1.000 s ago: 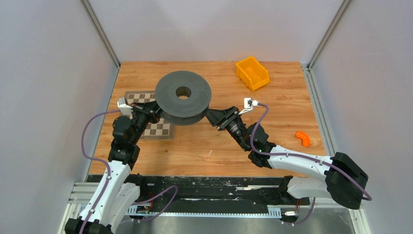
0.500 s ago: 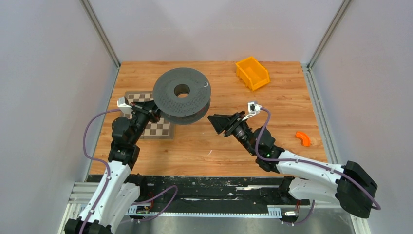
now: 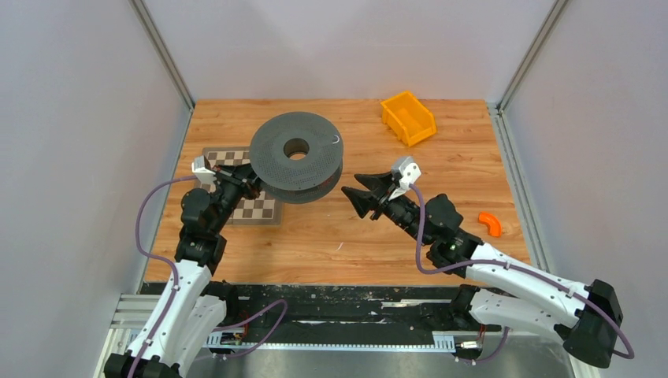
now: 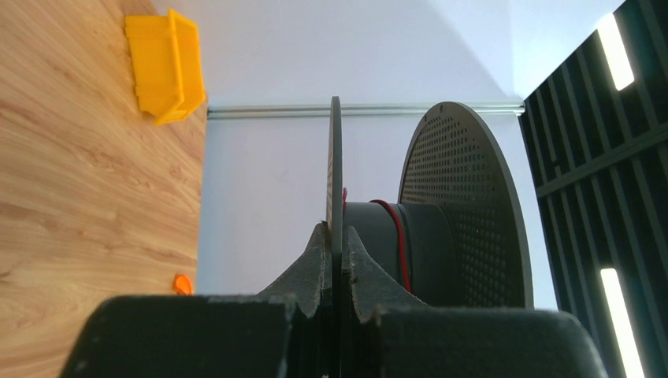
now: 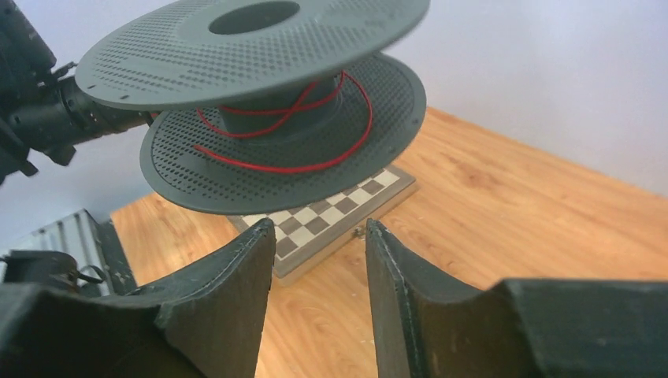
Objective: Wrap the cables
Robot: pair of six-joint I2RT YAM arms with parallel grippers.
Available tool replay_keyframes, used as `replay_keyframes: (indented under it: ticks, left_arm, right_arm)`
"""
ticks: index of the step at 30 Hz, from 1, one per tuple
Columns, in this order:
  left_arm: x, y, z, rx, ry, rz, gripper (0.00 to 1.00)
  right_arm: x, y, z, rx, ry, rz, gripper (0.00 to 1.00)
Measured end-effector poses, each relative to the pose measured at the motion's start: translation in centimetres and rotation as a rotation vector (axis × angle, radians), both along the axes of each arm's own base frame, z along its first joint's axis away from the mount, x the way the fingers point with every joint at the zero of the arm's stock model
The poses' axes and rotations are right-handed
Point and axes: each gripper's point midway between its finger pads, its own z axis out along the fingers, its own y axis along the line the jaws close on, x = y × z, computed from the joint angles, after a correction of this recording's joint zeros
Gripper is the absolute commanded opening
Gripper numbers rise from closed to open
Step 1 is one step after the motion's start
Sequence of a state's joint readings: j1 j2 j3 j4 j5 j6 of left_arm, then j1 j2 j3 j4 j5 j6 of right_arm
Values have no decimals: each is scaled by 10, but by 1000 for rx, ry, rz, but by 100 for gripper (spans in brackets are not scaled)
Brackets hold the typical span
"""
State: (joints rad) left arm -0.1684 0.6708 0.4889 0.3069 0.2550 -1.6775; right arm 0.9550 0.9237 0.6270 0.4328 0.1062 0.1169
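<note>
A dark grey perforated spool point(image 3: 297, 156) is held above the table, over the back left. My left gripper point(image 3: 250, 179) is shut on the rim of its lower flange point(image 4: 335, 189). A thin red wire point(image 5: 287, 138) loops loosely round the spool's core between the two flanges point(image 4: 398, 236). My right gripper point(image 3: 354, 191) is open and empty, to the right of the spool and apart from it, its fingers point(image 5: 236, 276) pointing at the spool.
A checkerboard plate point(image 3: 250, 203) lies under the spool's left side. A yellow bin point(image 3: 407, 117) stands at the back right. A small orange piece point(image 3: 491, 224) lies at the right edge.
My right gripper has drawn back from the spool's right side and now stands open and apart from it. The spool has hardly moved in the left gripper's hold.
</note>
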Motion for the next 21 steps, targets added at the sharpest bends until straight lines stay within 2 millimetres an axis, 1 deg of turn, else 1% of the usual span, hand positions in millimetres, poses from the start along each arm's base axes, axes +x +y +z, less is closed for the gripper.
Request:
replay_keyframes:
  ticks: [3,6,10,21]
  left_arm:
    - [0,-1,-5,5,20,-5,0]
    - [0,-1,-10,10,40,-6,0]
    - [1,-1,-13,13,55,-6,0]
    - [2,-2,-15,15,62,-10,0]
  right_arm:
    - [1,0,10,-70,-83,8,45]
    - [1,0,16,-112,-139,13,44]
    - [2,2,18,-148,-173,20,43]
    - [12,25,-1,-217,-153,61,41]
